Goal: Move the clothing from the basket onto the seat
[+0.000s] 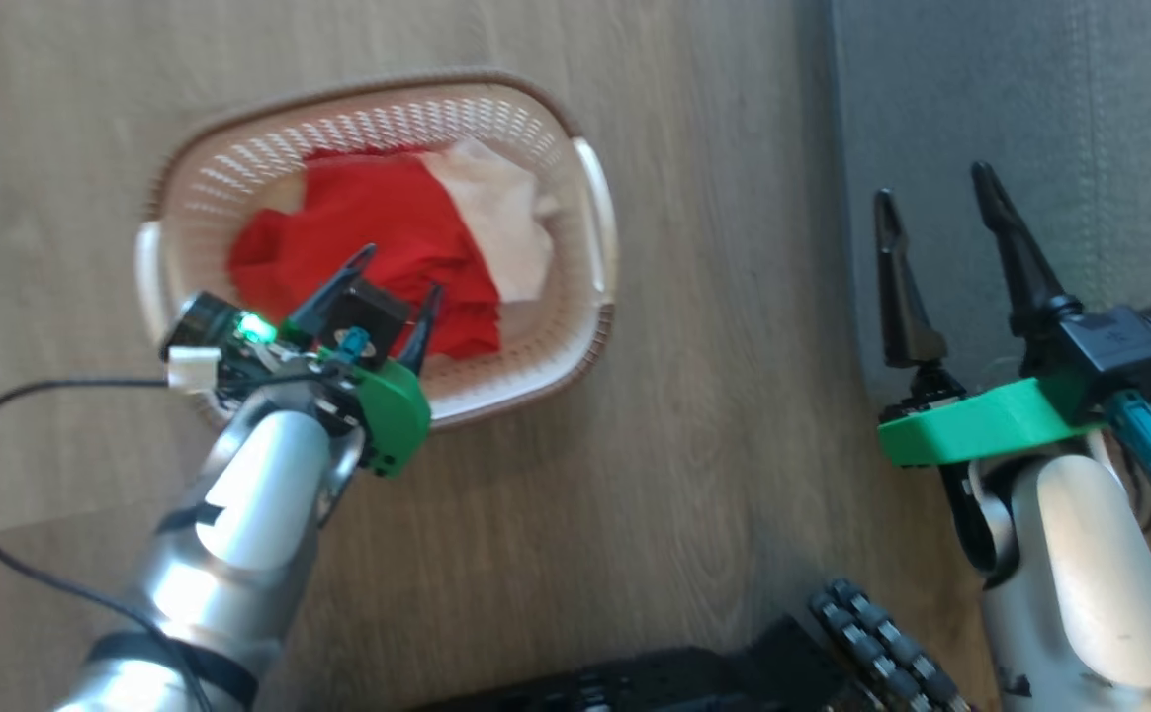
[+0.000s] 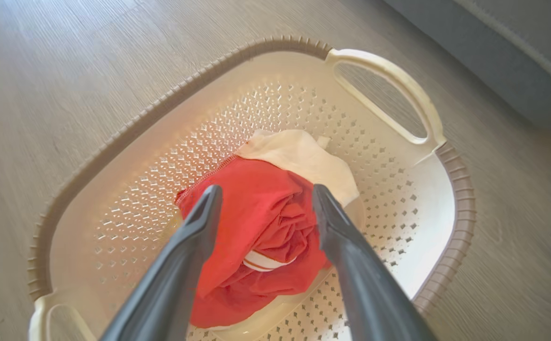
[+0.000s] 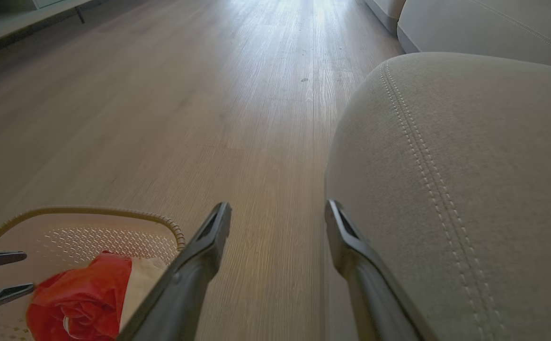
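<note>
A: On the left gripper [image 2: 266, 189], jaws wide apart, nothing held. Hangs just over the clothing [image 2: 256, 222], tips either side of the red bundle. Touching or not: cannot tell.

B: And the right gripper [image 1: 931, 183]?

A: Jaws apart as well, empty. Sits by the edge of the seat [image 3: 469, 189], well apart from the basket [image 1: 378, 84].

B: All clothing in the basket?

A: Seemingly. Red on top with a strip of white trim in the folds, white piece beside it on the seat side. None on the seat as far as visible. Basket on the floor [image 1: 734, 415], near the seat, not touching.

B: Step in hand?

A: Probably the first pick: the reach-in before the grasp. No garment across yet.

B: Next move?

A: Likely calls for sinking the tips into the red folds, closing, lifting clear of the rim, then swinging right to the seat. Soft heap, so may catch only a fold, or drag the white piece along. Worth a deep bite and a slow lift.
</note>
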Controlling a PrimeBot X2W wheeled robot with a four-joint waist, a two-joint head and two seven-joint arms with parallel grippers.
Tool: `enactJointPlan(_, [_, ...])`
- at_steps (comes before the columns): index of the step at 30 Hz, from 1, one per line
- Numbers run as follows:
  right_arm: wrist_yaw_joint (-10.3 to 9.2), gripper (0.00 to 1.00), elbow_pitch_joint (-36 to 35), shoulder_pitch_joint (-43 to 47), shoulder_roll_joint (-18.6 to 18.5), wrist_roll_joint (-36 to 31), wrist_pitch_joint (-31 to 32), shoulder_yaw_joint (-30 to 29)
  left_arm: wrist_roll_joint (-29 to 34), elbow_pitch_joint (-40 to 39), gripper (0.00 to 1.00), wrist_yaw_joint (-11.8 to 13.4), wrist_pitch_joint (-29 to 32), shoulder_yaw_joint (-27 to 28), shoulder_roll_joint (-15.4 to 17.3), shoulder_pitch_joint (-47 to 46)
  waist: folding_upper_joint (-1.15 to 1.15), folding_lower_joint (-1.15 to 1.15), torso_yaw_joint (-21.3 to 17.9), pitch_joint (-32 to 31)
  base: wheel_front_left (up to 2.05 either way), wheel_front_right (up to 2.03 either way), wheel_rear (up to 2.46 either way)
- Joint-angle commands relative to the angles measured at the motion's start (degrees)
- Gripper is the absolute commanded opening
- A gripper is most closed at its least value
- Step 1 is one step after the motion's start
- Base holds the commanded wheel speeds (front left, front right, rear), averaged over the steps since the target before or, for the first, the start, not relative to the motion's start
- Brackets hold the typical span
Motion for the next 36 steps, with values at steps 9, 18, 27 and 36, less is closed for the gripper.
enactJointPlan(9, [-0.01,1.0,-2.53,0.46,0.13,3.44,-0.38,4.58,0.49,12.37,1.0,-0.58,-0.56,-0.18,4.0,-7.43,0.0,-0.03,-9.99,8.55,0.0,0.0,0.0])
enactJointPlan(18, [-0.01,1.0,-3.24,0.3,0.13,5.85,-0.38,7.34,0.11,20.89,1.0,2.7,-0.56,0.34,6.37,-12.96,0.0,-0.03,-13.73,12.48,0.0,0.0,0.0])
enactJointPlan(27, [-0.01,1.0,-4.11,0.76,0.13,6.83,-0.38,8.08,-1.43,26.83,1.0,6.88,-0.32,1.64,7.26,-17.77,0.0,-0.03,-14.48,14.11,0.0,0.0,0.0])
enactJointPlan(36, [-0.01,1.0,-4.3,-0.04,0.13,7.16,-0.38,8.41,-3.51,28.07,0.0,5.66,1.03,2.15,8.41,-19.16,0.0,-0.03,-14.01,14.87,0.0,0.0,0.0])
